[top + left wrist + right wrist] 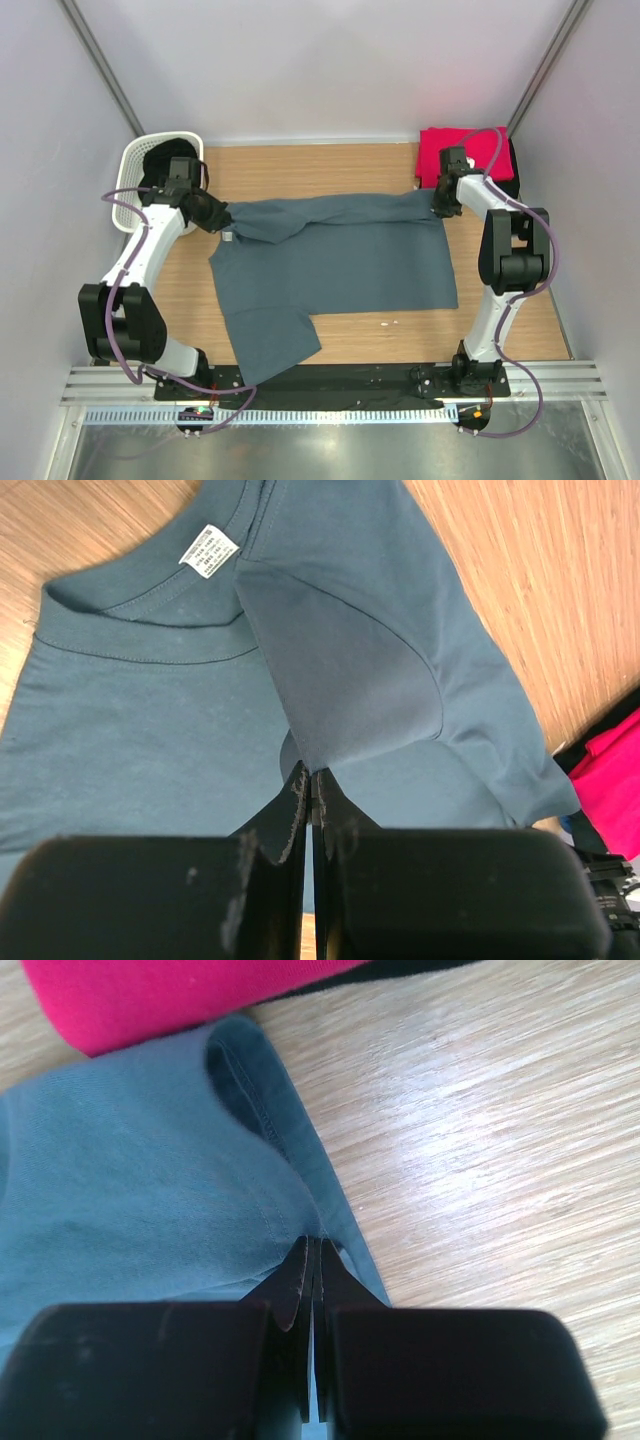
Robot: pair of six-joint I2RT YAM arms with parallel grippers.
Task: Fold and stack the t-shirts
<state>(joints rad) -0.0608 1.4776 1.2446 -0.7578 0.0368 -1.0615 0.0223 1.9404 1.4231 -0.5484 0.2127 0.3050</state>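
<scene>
A slate blue-grey t-shirt (340, 265) lies spread on the wooden table, its far edge folded over toward the middle. My left gripper (222, 222) is shut on the folded sleeve cloth near the collar; the left wrist view shows the fold (340, 680) pinched at my fingertips (312, 780). My right gripper (438, 208) is shut on the shirt's far right hem (300, 1210), next to a folded bright red t-shirt (468, 155) that lies on a dark shirt at the back right. The red shirt also shows in the right wrist view (170, 995).
A white perforated basket (150, 178) with dark cloth inside stands at the back left, behind my left arm. Bare wood (520, 300) shows right of the shirt. White walls close in on the sides and the back.
</scene>
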